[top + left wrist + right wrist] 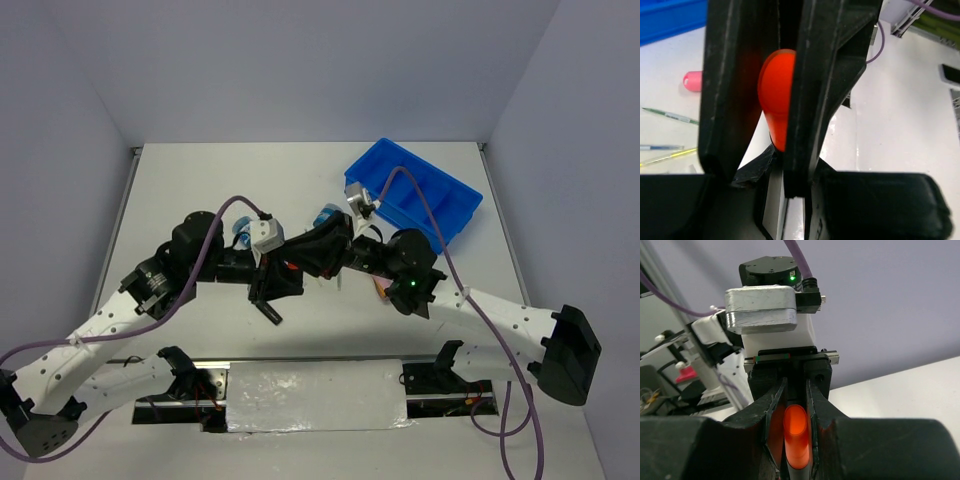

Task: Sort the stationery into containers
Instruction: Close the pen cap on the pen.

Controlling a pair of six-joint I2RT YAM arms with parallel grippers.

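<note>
Right wrist: left gripper (795, 452) pinches orange-capped highlighter (795, 430) between fingertips; right gripper (799, 472) holds it too

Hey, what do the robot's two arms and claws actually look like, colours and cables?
Both the left arm and right arm have white shells with black joints. A purple cable loops along each. Silver camera boxes sit at the wrists, a green light glows, and the claw fingers are black.

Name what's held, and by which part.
An orange-capped highlighter, pinched at its orange cap by the left gripper; the right gripper holds it too.
</note>
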